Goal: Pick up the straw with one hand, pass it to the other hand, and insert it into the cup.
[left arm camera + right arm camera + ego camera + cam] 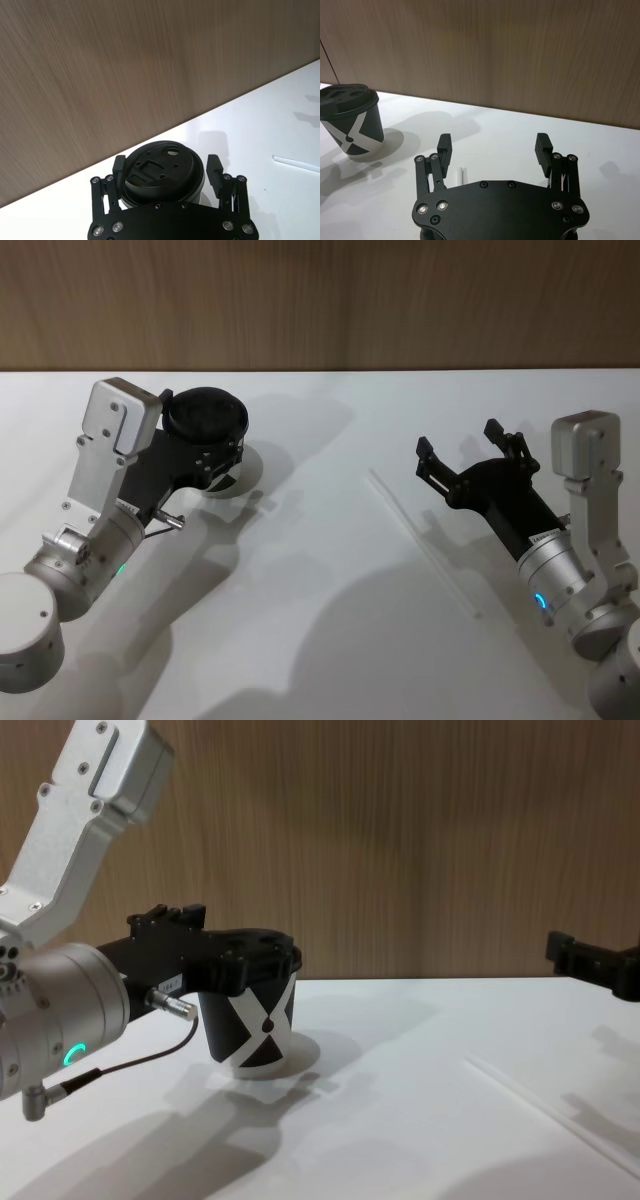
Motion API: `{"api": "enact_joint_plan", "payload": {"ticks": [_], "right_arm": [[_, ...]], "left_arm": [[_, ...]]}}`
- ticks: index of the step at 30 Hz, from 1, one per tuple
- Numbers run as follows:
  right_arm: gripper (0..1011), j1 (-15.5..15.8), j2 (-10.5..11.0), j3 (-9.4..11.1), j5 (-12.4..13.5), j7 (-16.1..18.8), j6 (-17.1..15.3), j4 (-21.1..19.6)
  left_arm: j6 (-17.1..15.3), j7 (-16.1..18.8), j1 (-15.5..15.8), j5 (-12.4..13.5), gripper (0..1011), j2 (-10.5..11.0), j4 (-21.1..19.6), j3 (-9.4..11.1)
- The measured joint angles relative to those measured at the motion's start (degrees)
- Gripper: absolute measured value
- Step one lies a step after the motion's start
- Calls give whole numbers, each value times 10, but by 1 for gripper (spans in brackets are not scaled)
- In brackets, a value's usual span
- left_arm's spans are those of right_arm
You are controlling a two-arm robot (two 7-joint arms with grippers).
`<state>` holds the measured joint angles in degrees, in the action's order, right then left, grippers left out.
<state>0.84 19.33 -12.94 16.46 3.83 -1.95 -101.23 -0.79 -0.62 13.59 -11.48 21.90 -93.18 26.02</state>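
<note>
The black cup (pixel 255 1020) with its white X band and domed lid (pixel 160 169) stands upright on the white table at the far left. My left gripper (pixel 203 423) is open, one finger (pixel 215 169) on each side of the lid; I cannot tell whether they touch it. The straw (pixel 425 545) lies flat on the table to the right, running diagonally towards the front. My right gripper (pixel 458 437) hovers open to the right of the straw's far end, holding nothing. A short piece of straw (pixel 463 175) shows between its fingers.
A wooden wall (pixel 320 300) runs along the table's far edge, close behind the cup. The white table (pixel 320 640) stretches bare but for the straw between the two arms and towards the front.
</note>
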Motion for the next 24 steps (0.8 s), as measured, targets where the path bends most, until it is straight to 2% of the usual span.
{"api": "enact_joint_plan", "payload": {"ticks": [24], "right_arm": [[1001,0,0,0,0,0,0,0]], "left_arm": [[0,0,0,0,1003,0,0,0]]}}
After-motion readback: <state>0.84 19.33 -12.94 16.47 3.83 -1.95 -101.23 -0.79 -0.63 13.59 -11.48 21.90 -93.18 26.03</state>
